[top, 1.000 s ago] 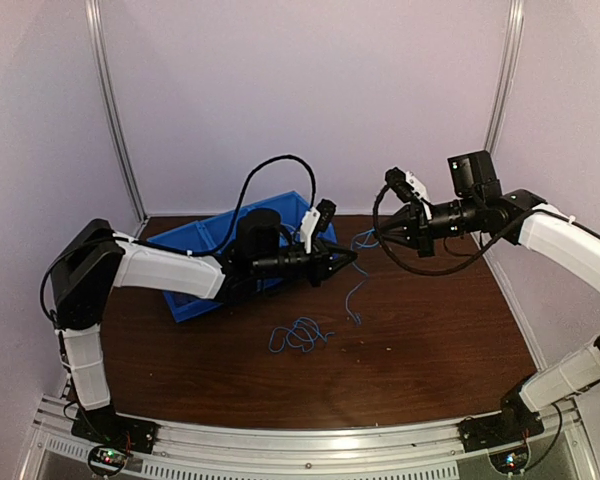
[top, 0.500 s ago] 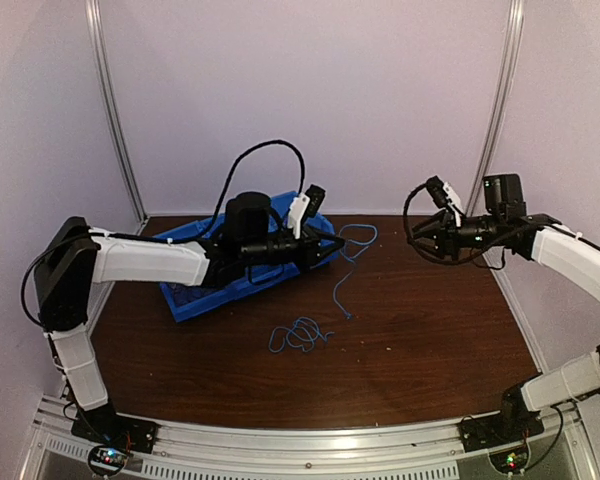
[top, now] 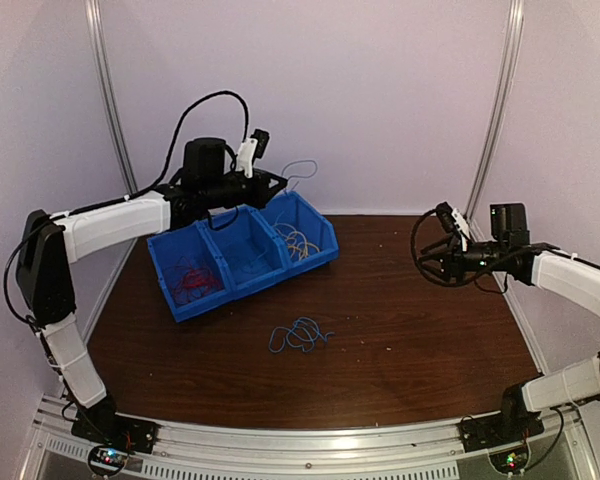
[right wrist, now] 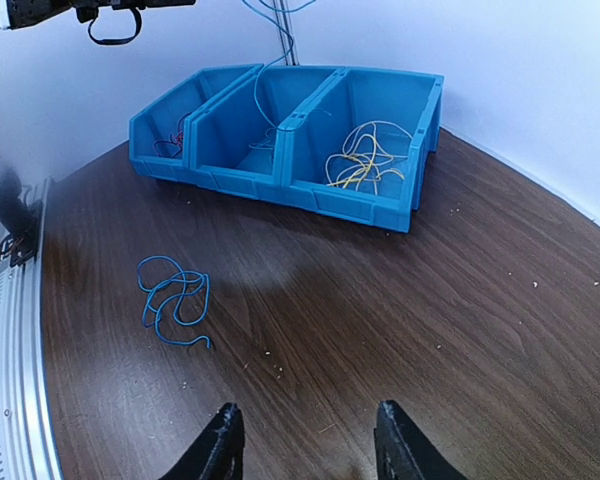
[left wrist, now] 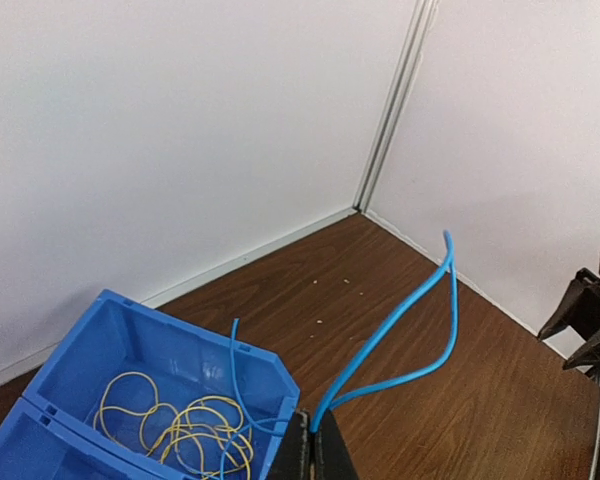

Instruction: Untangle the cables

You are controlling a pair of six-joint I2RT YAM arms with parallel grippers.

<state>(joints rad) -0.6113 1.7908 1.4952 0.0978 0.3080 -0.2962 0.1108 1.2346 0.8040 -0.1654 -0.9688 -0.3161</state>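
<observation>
Upper left in the overhead view, the left gripper point(top: 280, 184), pressed together, pinches a blue cable point(left wrist: 420, 300) above the blue bin point(right wrist: 364, 207). The right gripper point(right wrist: 305, 440) is spread and holds nothing. Next, I think, it must lower the cable into the middle compartment and let go.

Smooth blue plastic bin point(right wrist: 350, 203), smooth plastic-sheathed cables point(left wrist: 446, 262), dark wood-grain table point(top: 410, 340), matt white walls point(top: 380, 100)

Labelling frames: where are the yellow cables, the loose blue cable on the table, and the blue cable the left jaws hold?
yellow cables point(right wrist: 363, 157), right wrist view, middle of the tangle.
loose blue cable point(right wrist: 177, 300), right wrist view, middle of the coil.
held blue cable point(left wrist: 383, 335), left wrist view, mid-strand.
</observation>
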